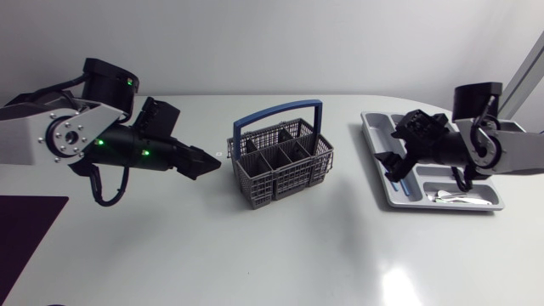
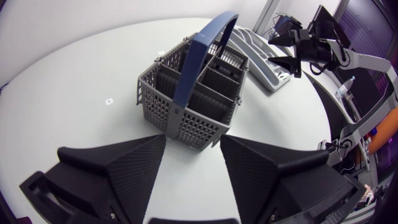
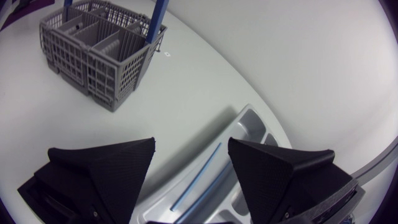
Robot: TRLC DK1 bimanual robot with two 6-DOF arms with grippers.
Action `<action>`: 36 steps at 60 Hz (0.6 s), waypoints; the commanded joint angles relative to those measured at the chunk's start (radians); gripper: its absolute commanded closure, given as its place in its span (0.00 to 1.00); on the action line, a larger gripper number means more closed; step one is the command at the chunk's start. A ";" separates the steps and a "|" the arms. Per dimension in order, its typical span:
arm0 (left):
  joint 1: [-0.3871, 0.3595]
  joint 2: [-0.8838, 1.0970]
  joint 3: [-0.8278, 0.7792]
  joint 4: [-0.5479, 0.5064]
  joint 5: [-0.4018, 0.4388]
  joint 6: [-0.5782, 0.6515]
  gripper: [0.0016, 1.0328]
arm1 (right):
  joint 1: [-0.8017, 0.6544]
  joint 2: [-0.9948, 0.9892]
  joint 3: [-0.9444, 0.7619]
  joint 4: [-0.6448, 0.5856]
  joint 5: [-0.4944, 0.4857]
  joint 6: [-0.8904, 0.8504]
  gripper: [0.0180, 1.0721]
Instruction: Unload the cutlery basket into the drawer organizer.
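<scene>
Basket (image 1: 282, 166) stands upright mid-table (image 1: 280, 255), blue handle up. Organizer (image 1: 374, 127) is a short way off to its right, with two blue sticks (image 3: 196, 177) in a long slot and silver cutlery (image 1: 455, 197) in the near slot. My left gripper (image 1: 212, 161) is just left of the basket, fingers apart, tips toward it; my right gripper (image 1: 393, 167) hangs over the organizer's left side, fingers apart too.

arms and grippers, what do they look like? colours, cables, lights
The left arm and right arm have silver-grey links and black joints. The left arm carries a round bolted plate, small green lights and a looping black cable. The left gripper and right gripper are matte black, each with two broad wedge-shaped fingers, finely ribbed on the inner faces.
</scene>
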 commanded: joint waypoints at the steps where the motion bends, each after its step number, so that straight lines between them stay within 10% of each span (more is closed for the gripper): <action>1: 0.008 0.054 -0.017 0.014 -0.005 -0.019 0.39 | 0.046 0.073 0.077 -0.029 0.012 0.143 0.30; 18: -0.009 0.155 -0.018 0.069 -0.019 -0.021 0.40 | 0.130 0.320 0.318 -0.107 0.009 0.312 0.74; 36: -0.045 0.227 0.028 0.110 -0.023 -0.041 0.40 | 0.224 0.384 0.375 -0.166 -0.045 0.355 0.76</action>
